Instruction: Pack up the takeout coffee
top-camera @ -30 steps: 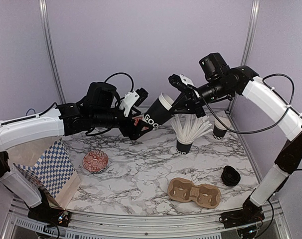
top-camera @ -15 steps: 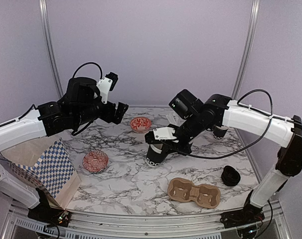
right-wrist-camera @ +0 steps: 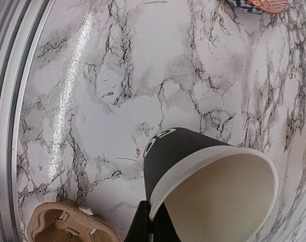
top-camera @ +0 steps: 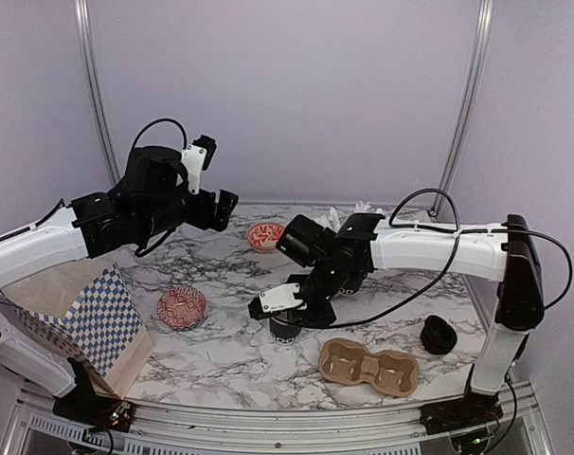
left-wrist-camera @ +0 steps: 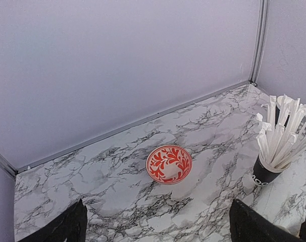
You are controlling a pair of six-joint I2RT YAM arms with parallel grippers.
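White lettering runs low on the black paper cup (right-wrist-camera: 179, 153). The right wrist view shows only two round letters, seemingly "GO"; the rest curve out of sight. A second cup, full of white sticks (left-wrist-camera: 275, 142), also carries white letters near its base. They are well inside the frame, and round letters, seemingly "OO", can be read.

From above, the right arm hides most of the stick cup, and only a few white tips show behind it. The black lid (top-camera: 439, 335) near the counter's (top-camera: 240, 351) right edge is a dark shape, and the pictures do not show whether it is one lid or several.

The right gripper (right-wrist-camera: 152, 218) is pinched shut on the paper cup's rim, one finger on each side of the wall. The cup hangs low at the counter's middle, mouth up and tilted, just left of the brown carrier tray (top-camera: 369, 367). Whether its base touches the counter cannot be told.

The left gripper (left-wrist-camera: 157, 217) hangs high at the rear left with its jaws spread wide and nothing between them. A red patterned bowl (left-wrist-camera: 168, 164) lies below it.
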